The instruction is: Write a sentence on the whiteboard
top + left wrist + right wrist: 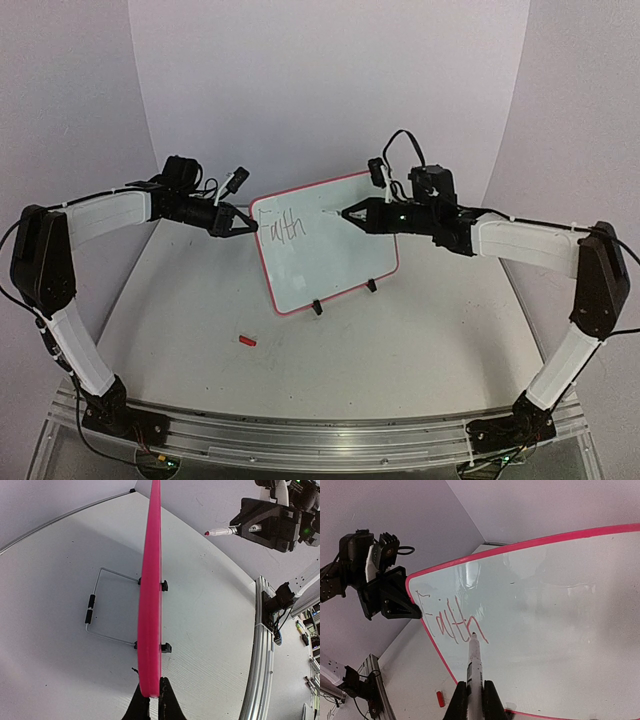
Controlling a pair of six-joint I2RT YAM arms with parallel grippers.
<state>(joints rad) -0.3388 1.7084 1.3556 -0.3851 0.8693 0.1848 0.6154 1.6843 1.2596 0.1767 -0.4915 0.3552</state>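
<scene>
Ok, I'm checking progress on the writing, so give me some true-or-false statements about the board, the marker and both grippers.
1. The white rectangular board with the red-pink rim carries only the word "Faith". True.
2. The left gripper hangs free of the board. False: it is shut on the board's edge.
3. The right gripper is shut on a thin white marker. True.
4. The marker's tip presses on the board. False: it is apart from it.

Both arms rise from the near edge, elbows out, forearms reaching inward. The left gripper [243, 224] and right gripper [350, 213] face each other, jaws clamped tight.
</scene>
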